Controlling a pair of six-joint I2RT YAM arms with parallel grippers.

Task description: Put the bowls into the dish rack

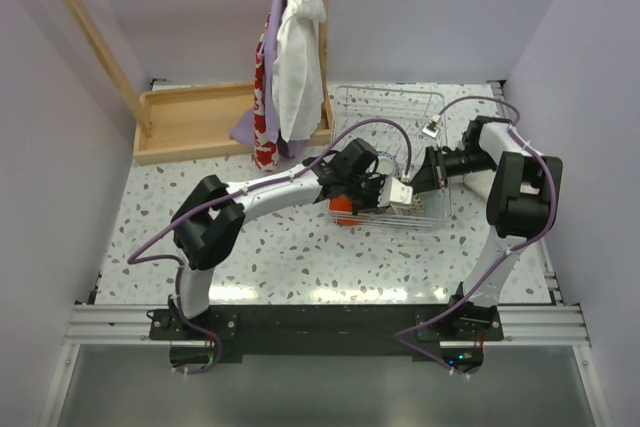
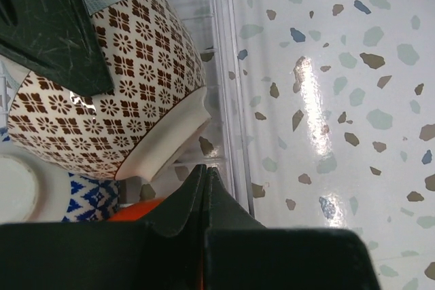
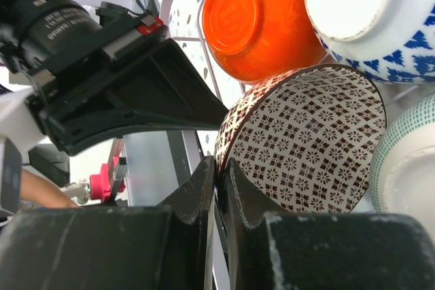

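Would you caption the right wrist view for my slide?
Right gripper pinching the rim of the brown-patterned bowl beside the orange bowl.

White print on the black arm housing [image 3: 51, 15] is unreadable.

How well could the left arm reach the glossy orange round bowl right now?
Probably yes: the left gripper sits shut right beside the glossy orange bowl, though the brown-patterned bowl crowds it.

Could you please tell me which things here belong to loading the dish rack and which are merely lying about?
Part of the job:
- dish rack
- brown-patterned bowl
- orange bowl
- blue-and-white bowl
- green-dotted bowl

Just lying about:
- wooden tray
- hanging cloths
- wooden frame
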